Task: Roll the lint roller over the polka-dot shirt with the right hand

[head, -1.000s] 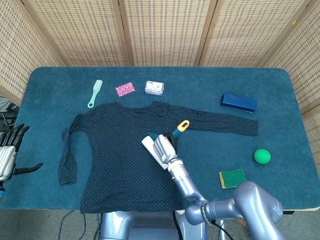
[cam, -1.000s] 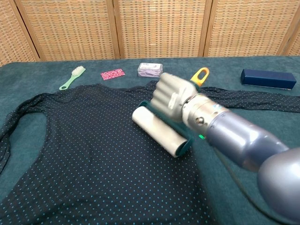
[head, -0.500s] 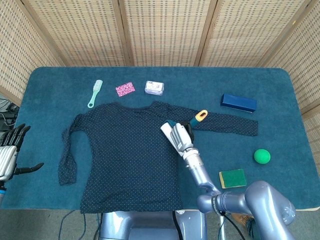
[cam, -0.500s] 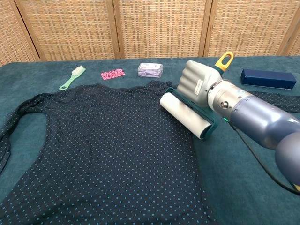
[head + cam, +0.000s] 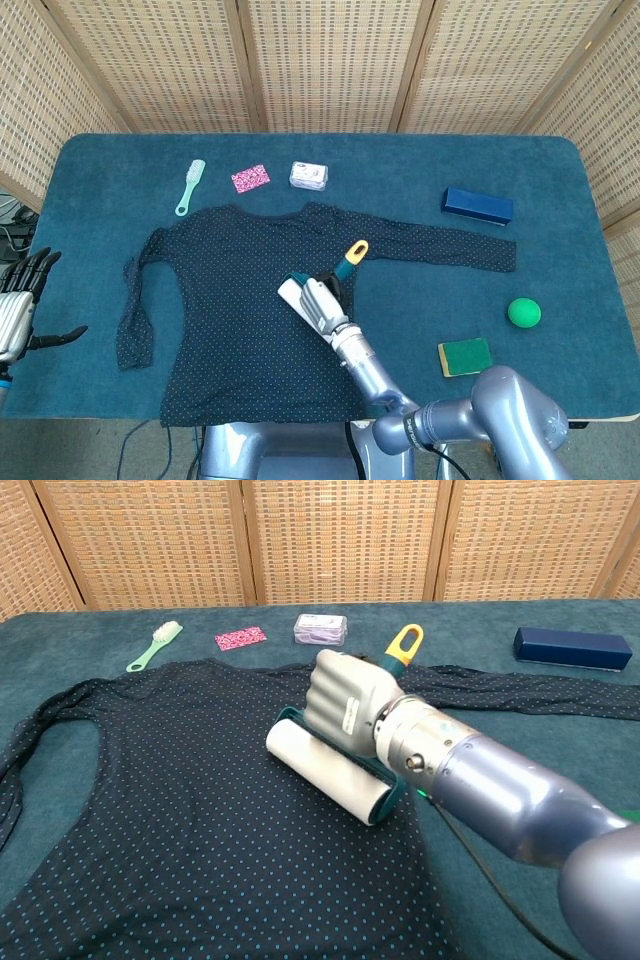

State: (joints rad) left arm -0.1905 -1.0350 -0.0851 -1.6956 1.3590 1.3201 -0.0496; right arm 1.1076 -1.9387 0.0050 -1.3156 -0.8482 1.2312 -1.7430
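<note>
White lint roller (image 5: 328, 772), gripped in right hand (image 5: 345, 700), rolled back leftward onto polka-dot shirt (image 5: 200, 810) middle; stroke continuing.

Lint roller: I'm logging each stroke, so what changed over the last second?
The right hand, gripping the lint roller throughout, swept it out toward the polka-dot shirt's right edge, then back onto the chest, slightly past where it began. The left hand stayed at the table edge; the shirt did not visibly shift.
</note>
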